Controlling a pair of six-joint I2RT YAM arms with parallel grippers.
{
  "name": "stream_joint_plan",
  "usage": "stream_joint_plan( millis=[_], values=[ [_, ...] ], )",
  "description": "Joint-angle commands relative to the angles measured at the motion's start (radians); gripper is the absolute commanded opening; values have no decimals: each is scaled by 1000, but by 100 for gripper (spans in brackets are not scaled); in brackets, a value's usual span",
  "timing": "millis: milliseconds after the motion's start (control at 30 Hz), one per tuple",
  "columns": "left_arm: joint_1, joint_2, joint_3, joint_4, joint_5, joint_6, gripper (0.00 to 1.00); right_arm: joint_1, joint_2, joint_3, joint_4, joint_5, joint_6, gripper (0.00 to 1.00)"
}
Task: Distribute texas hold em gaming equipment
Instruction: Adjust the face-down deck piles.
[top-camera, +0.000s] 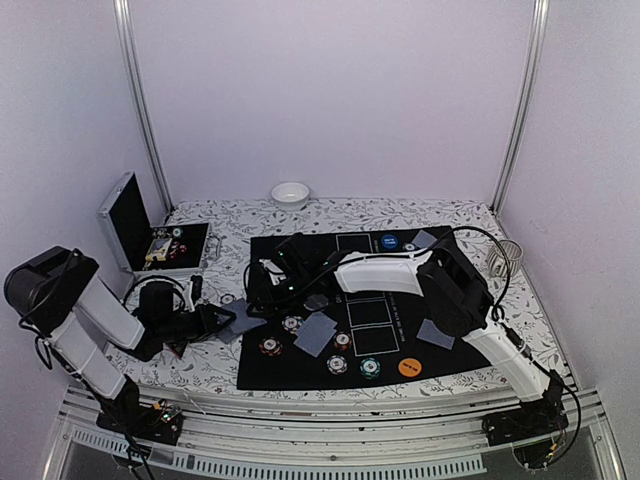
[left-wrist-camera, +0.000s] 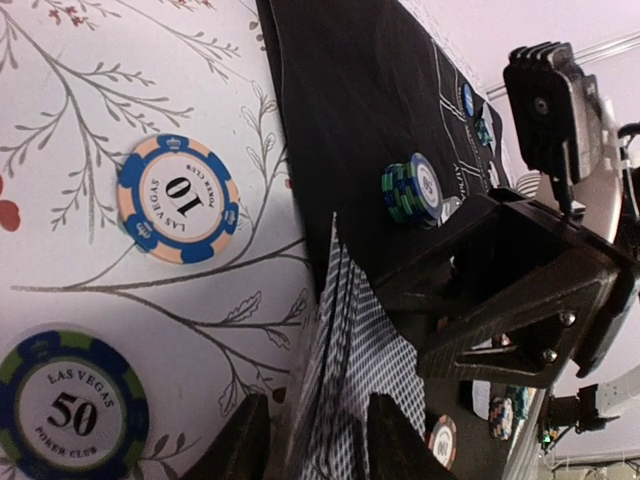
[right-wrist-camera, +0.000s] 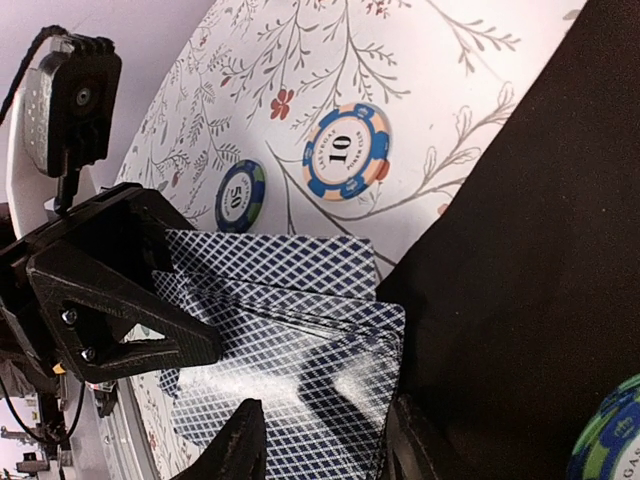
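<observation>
A deck of grey-blue-backed playing cards (top-camera: 242, 318) hangs over the left edge of the black mat (top-camera: 300, 375). My left gripper (top-camera: 222, 322) is shut on the deck (left-wrist-camera: 350, 370), which runs edge-on between its fingers (left-wrist-camera: 245, 445). My right gripper (top-camera: 256, 302) reaches in from the right, open, its fingers (right-wrist-camera: 235, 445) straddling the fanned top cards (right-wrist-camera: 290, 330). The left gripper's fingers (right-wrist-camera: 120, 300) clamp the far end. Blue-and-cream "10" (right-wrist-camera: 346, 150) and blue-green "50" (right-wrist-camera: 241, 195) chips lie on the floral cloth beside the deck.
Chip stacks (top-camera: 270, 346) (top-camera: 337, 364) (top-camera: 371, 368), loose cards (top-camera: 316, 333) (top-camera: 436, 334), an orange button (top-camera: 409, 367) and a blue button (top-camera: 389, 242) lie on the mat. The open silver case (top-camera: 150, 238) stands back left. A white bowl (top-camera: 290, 194) is by the back wall.
</observation>
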Motion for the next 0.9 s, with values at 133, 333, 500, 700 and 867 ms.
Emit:
stream_joint_plan(
  millis=[133, 333, 500, 700, 867],
  values=[
    [7, 47, 14, 59, 29, -25, 29, 11, 38, 27, -3, -113, -27, 32],
    [7, -6, -26, 95, 36, -22, 0, 6, -10, 1, -5, -85, -42, 27],
    [6, -178, -86, 136, 54, 1, 0, -2, -157, -99, -3, -7, -92, 39],
    [-2, -492, -102, 86, 103, 60, 0, -3, -351, -241, 53, 25, -174, 66],
    [-18, -707, -83, -66, 81, 112, 0, 3, -424, -292, 131, -70, -219, 84]
  ],
)
